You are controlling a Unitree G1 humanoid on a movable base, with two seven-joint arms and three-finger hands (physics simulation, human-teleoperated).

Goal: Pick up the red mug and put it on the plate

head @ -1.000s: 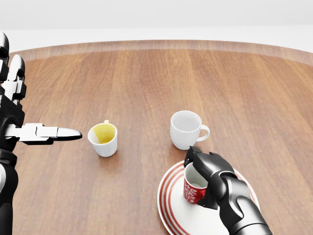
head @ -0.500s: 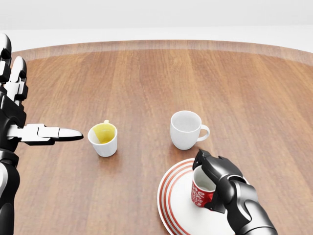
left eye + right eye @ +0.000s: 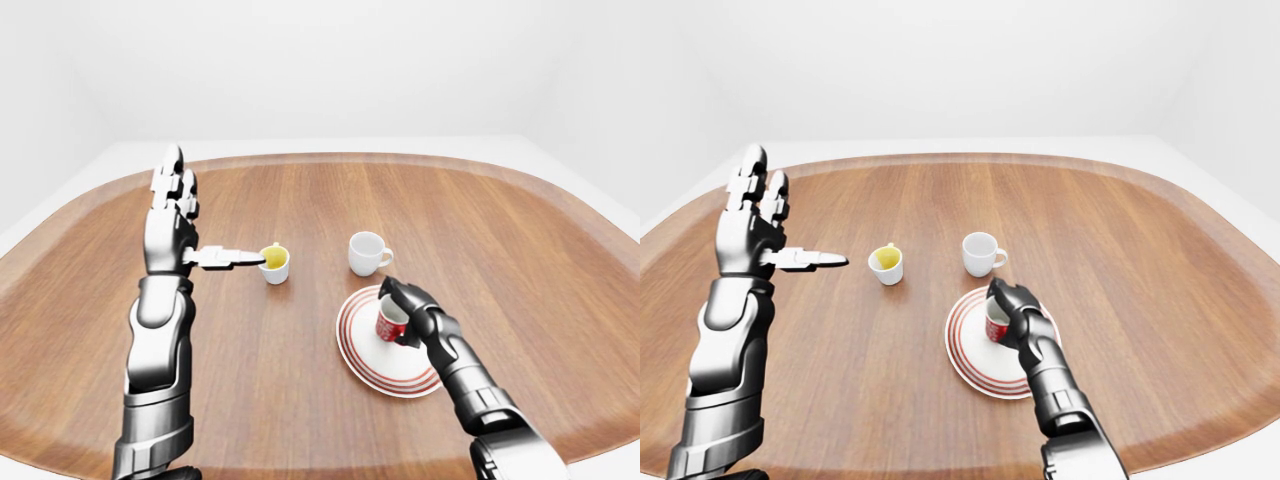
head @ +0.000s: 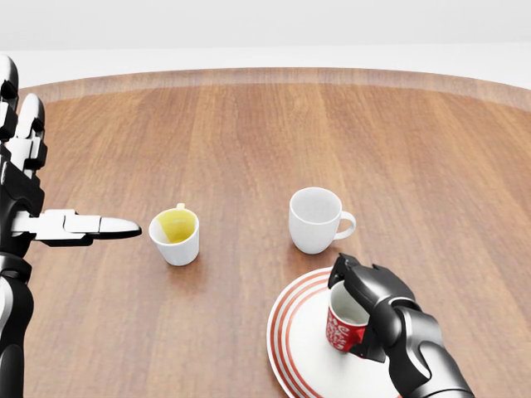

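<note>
Over the table (image 4: pixel 249 124), at the head view's left, the left hand (image 4: pixel 25 186) hangs spread, one finger pointing at a yellow cup (image 4: pixel 175 235). Right of it stands a white cup (image 4: pixel 317 219). Lower right, the right hand (image 4: pixel 373 298) grips the mug (image 4: pixel 344 327), upright on the plate (image 4: pixel 294 340).

Mug (image 4: pixel 343 327) on plate (image 4: pixel 296 348)

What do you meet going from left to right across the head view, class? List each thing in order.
left hand → yellow-lined cup → white cup → red mug on the striped plate, gripped by the right hand.
</note>
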